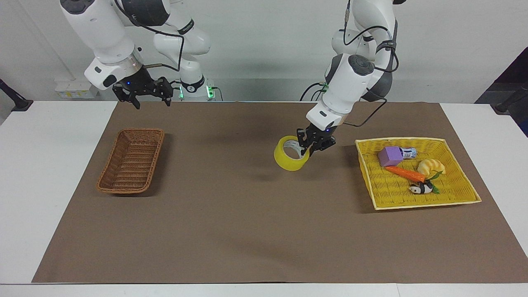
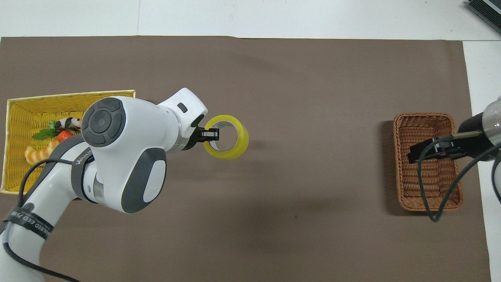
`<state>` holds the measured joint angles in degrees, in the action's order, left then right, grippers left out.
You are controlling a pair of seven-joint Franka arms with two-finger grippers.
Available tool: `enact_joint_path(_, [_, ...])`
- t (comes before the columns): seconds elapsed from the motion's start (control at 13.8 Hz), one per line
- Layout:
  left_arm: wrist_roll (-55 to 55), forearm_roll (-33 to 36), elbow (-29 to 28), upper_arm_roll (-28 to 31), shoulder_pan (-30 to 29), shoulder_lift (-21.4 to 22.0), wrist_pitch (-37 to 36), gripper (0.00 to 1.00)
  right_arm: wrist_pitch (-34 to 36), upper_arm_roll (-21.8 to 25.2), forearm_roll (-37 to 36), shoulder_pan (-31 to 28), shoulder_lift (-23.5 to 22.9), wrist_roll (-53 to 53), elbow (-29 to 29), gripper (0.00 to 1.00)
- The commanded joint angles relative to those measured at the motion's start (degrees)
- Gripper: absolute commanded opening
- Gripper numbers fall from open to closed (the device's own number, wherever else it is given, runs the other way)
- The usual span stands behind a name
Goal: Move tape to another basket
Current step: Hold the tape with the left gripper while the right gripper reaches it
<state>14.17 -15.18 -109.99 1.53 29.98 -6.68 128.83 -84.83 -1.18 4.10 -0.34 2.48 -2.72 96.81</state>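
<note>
Left pincer grips the tape by its wall, in the air well short of the basket, so delivery remains; right pincer moves open toward the tape.
</note>
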Motion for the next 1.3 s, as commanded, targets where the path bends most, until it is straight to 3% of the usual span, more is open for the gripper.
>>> enact_joint_path(0.0, [0.4, -1.3, -0.5, 1.0, 2.3, -0.5, 2.4, 0.0, -3.8, 0.0, 4.0, -1.0, 1.9, -3.0, 7.0, 1.0])
enact_joint_path(0.22, [0.3, -1.5, -0.5, 1.0, 2.3, -0.5, 2.4, 0.0, -7.4, -0.1, 10.4, 0.1, 1.8, -5.3, 11.6, 1.0])
enact_joint_path(0.58, [0.2, -1.5, -0.5, 1.0, 2.3, -0.4, 2.1, 0.0, -14.6, -0.4, 25.9, 6.9, 0.3, -9.1, 17.8, 1.0])
enact_joint_path(1.01, [0.2, -1.5, -0.6, 1.0, 2.3, -0.4, 1.8, 0.0, -26.1, -0.4, 44.9, 12.7, -6.5, -9.1, 17.7, 1.0])
enact_joint_path(1.23, [0.2, -1.5, -0.6, 1.0, 2.3, -0.4, 1.5, 0.0, -34.9, -0.5, 50.8, 17.4, -8.6, -8.8, 17.3, 1.0])
